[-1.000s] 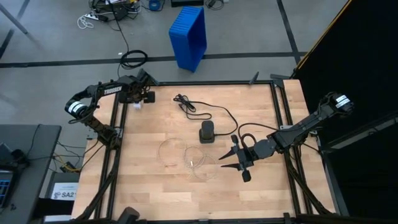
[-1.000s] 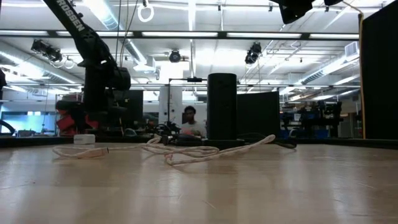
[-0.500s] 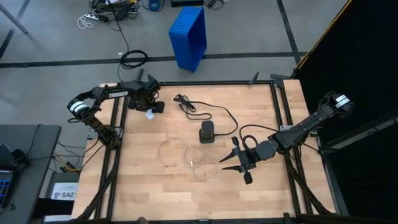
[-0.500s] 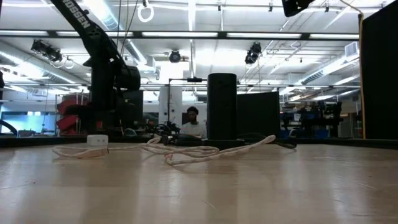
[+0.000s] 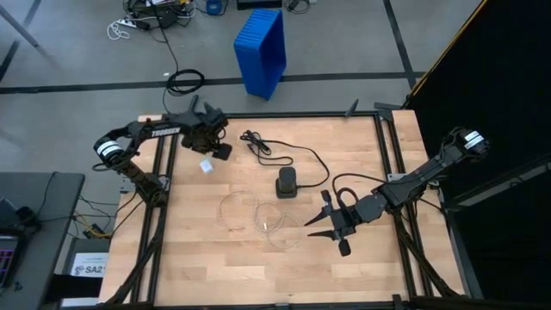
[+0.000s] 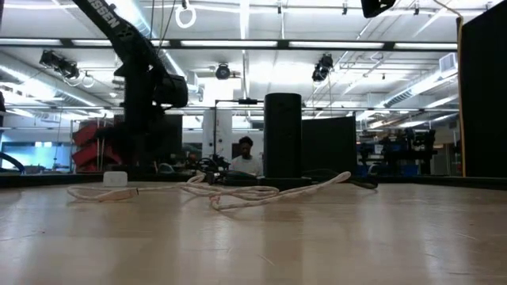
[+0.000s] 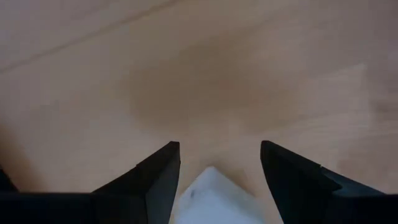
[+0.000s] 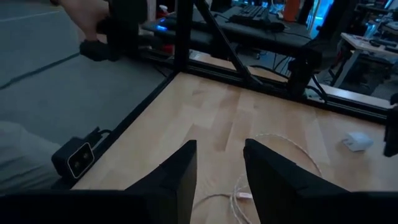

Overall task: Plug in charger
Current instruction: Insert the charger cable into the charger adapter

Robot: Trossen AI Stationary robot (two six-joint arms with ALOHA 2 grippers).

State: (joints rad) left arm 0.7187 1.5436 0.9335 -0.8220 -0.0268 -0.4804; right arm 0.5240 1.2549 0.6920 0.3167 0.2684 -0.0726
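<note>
the small white charger block [image 5: 206, 165] lies on the counter [image 5: 198, 258] in the upper left of the high view, directly beneath the left gripper [image 5: 213, 146], which hangs over it with its fingers spread and nothing held. in the left wrist view the block [image 7: 214, 196] shows as a pale corner right between the two dark fingers [image 7: 155, 180], so the grab seems a matter of dropping straight down and closing. the block looks squarish, with no clear long axis; in the low view [image 6: 116, 179] it sits flat on the wood at the left. the left arm is plainly the nearer one.

a thin white cable [image 5: 258, 215] loops in loose coils near the middle of the counter; its far end [image 6: 238, 192] trails toward the block in the low view, though whether it is joined to it cannot be told. a black box [image 5: 287, 183] with a black cord [image 5: 284, 155] stands at the centre of the high view, probably where the plug must go, well apart from the block. the cable loops lie in front of the two and could snag a carried charger.

the right gripper [image 5: 332, 226] waits right of centre, well above the counter beside the coils, fingers [image 8: 174, 180] partly apart and empty. a blue bin [image 5: 263, 47] stands on the floor beyond the counter.
</note>
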